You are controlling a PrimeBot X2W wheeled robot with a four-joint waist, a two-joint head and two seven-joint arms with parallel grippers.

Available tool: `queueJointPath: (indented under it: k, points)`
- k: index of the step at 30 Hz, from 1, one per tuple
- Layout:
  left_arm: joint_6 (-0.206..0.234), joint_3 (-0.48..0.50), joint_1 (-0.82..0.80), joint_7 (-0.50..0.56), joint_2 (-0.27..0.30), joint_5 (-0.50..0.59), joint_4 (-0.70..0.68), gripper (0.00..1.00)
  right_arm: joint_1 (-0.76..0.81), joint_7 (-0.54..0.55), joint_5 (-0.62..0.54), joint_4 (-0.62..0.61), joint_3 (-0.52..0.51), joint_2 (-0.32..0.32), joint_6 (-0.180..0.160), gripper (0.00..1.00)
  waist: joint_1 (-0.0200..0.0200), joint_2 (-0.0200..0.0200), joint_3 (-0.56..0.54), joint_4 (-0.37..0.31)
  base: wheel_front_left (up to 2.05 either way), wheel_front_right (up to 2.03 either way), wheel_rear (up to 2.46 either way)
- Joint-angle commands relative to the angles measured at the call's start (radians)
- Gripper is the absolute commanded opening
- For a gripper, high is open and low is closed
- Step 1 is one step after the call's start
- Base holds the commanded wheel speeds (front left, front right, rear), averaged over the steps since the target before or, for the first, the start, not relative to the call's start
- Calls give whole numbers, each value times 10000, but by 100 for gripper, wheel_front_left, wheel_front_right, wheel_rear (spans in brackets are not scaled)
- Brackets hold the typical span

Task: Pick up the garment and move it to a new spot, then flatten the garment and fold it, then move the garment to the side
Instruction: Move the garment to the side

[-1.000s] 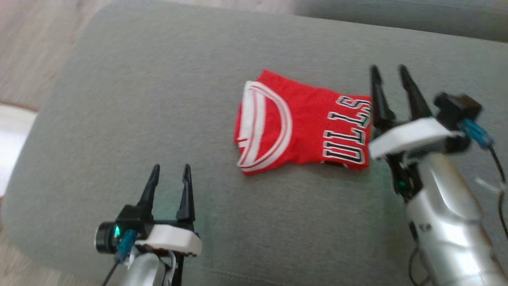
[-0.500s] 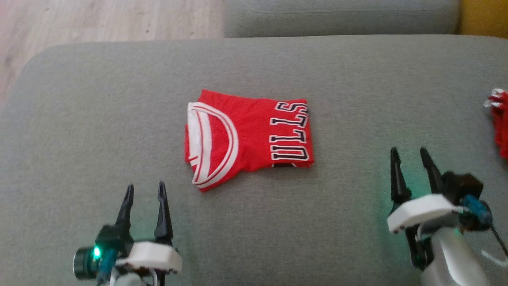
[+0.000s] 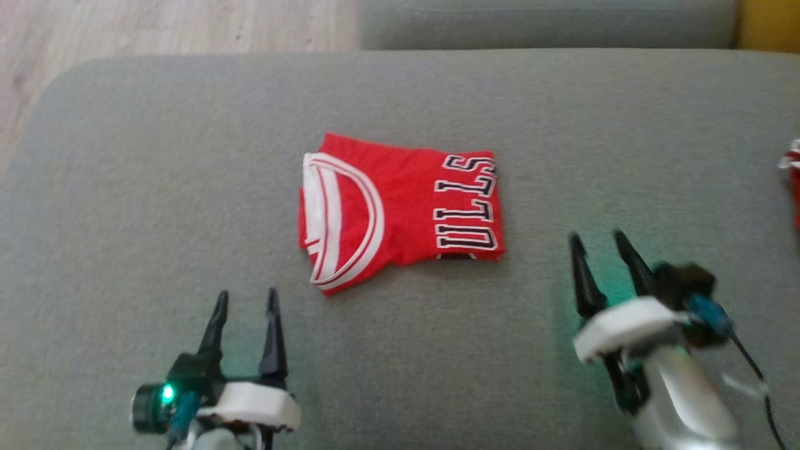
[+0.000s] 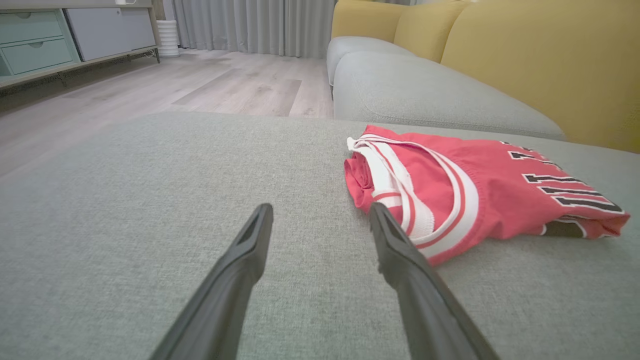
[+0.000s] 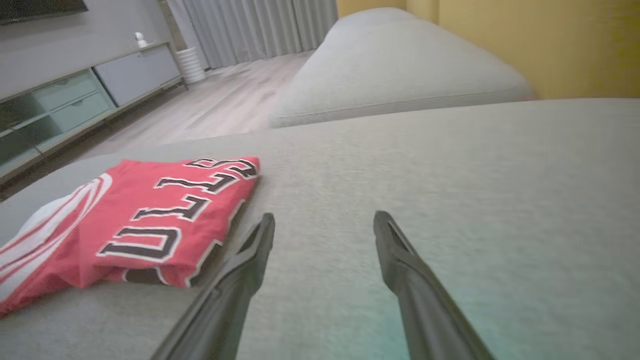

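A red garment [image 3: 400,209], folded into a compact rectangle with curved white-striped trim at its left end and black, white-edged letters at its right, lies flat in the middle of the grey cushion [image 3: 156,187], apart from the left gripper [image 3: 247,294] and right gripper [image 3: 595,237], whose fingers are spread and empty.
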Motion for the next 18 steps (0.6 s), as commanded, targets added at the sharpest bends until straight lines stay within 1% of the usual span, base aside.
queueJointPath:
  k: [1,4,7,9,13,14,15,16,17,18]
  points:
    - [-17,182,-462,-53,56,-114,-326,100,-767,-108,104,-149,405,32,33,100,0,-1,264,311,0,0,0]
    - [-32,-283,-614,-53,56,-305,-275,100,-1690,35,402,598,829,32,33,100,0,-1,591,850,0,0,0]
    - [-30,-727,-750,-53,56,-574,-271,100,-2471,324,848,1423,937,33,33,100,0,-1,871,1403,0,0,0]
    - [-11,-967,-788,-53,56,-659,-249,100,-2854,437,948,1978,981,33,33,100,0,-1,997,1715,0,0,0]
    - [103,-1066,-785,-53,56,-950,-246,100,-3185,706,1254,3163,863,33,33,100,0,-1,1138,2173,0,0,0]
    - [121,-1042,-774,-53,56,-979,-268,100,-3211,749,1400,3413,840,33,33,92,0,-1,1160,2242,0,0,0]
    - [123,-1022,-767,-53,56,-982,-289,100,-3224,783,1463,3622,928,33,33,61,0,-1,1183,2302,0,0,0]
    - [130,-988,-760,-53,56,-964,-309,100,-3226,770,1532,3774,1043,33,33,8,0,-1,1195,2327,0,0,0]
    - [139,-951,-748,-53,56,-963,-330,100,-3221,725,1614,3878,1166,33,33,0,0,-1,1206,2331,0,0,0]
    - [142,-917,-734,-53,56,-958,-346,100,-3220,628,1708,3929,1265,33,33,0,0,-1,1204,2310,0,0,0]
